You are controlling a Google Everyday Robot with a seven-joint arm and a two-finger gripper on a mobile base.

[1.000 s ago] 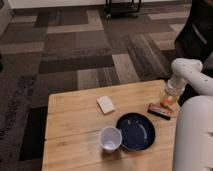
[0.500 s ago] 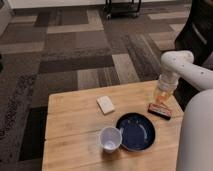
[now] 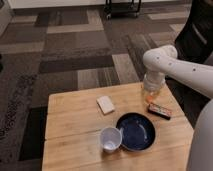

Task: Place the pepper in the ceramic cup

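While arm lifts higher than a moment ago, ceramic cup (image 3: 110,138) sits on table (image 3: 70,120), touching dark blue plate (image 3: 136,131). Dark bar (image 3: 159,111) lies just beyond plate. Farther back, gripper (image 3: 150,93) now hangs above bar, clamped on orange pepper (image 3: 149,95). Pick-up looks done; carry to cup comes next.

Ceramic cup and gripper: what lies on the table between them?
In the camera view, the dark blue plate lies between the ceramic cup and the gripper, which hovers near the table's right edge.
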